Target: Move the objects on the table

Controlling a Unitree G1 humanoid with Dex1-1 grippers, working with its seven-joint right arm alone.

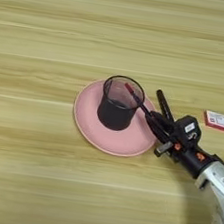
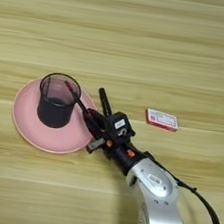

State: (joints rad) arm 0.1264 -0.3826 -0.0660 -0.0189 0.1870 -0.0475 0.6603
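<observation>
The pen (image 1: 134, 98) leans in the mesh pen cup (image 1: 118, 105), which stands on the pink plate (image 1: 89, 123), with the right gripper (image 1: 157, 113) just beside the cup, fingers closed on the pen, so back away gently.

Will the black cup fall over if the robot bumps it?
Maybe. The pen cup stands upright on the pink plate, and it is taller than wide, so a push near its rim could tip it. Its wire mesh looks light, so it might slide across the plate. The pen leans over its rim.
</observation>
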